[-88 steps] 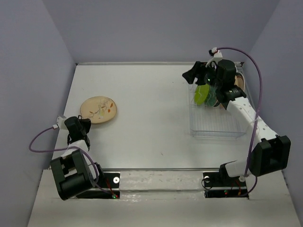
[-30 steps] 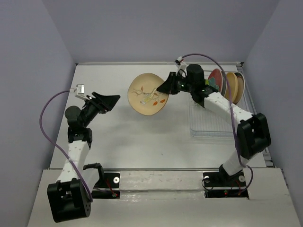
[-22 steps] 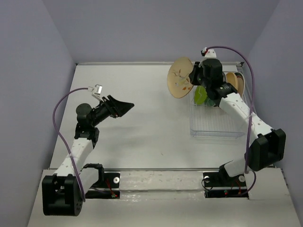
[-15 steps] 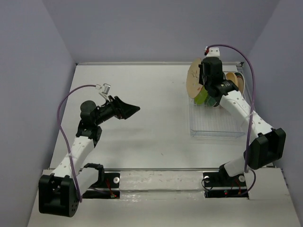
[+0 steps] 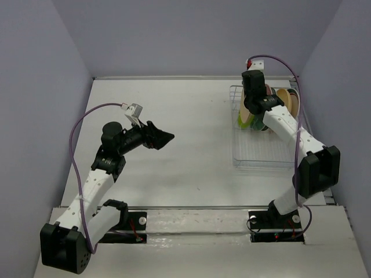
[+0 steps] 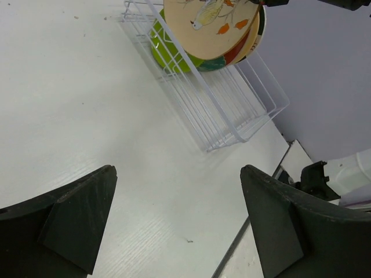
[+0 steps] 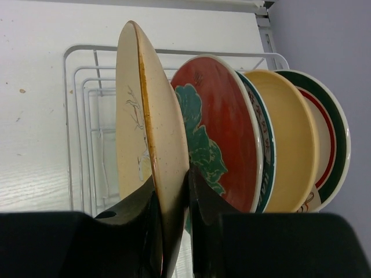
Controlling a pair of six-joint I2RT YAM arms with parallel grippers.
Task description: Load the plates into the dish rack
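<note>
The left hand [image 5: 162,138] is held spread wide above the middle of the desk [image 5: 185,110], with nothing between its fingers. It is turned toward the rack [image 5: 261,156], apparently parked where it is out of the way.

Farther off, at the right back of the desk, a tan plate [image 7: 148,116] is pinched by its rim in the right hand [image 7: 172,194]. The plate is held on edge, nearly upright, so that it can be let down between the wires of the rack. Whether it is already seated cannot be told.

It is placed at the front of the row, just beside a red plate [image 7: 223,133]. Behind that, a teal-rimmed plate [image 7: 264,139], a second tan plate [image 7: 290,150] and a green-rimmed white plate [image 7: 333,139] are stood on edge in turn. A small green plate [image 6: 174,58] is seen low in the rack, partly covered by the held one.

The desk is white and matte, marked by a few specks. It is closed in on three sides by plain lilac-grey walls [image 5: 191,35].
</note>
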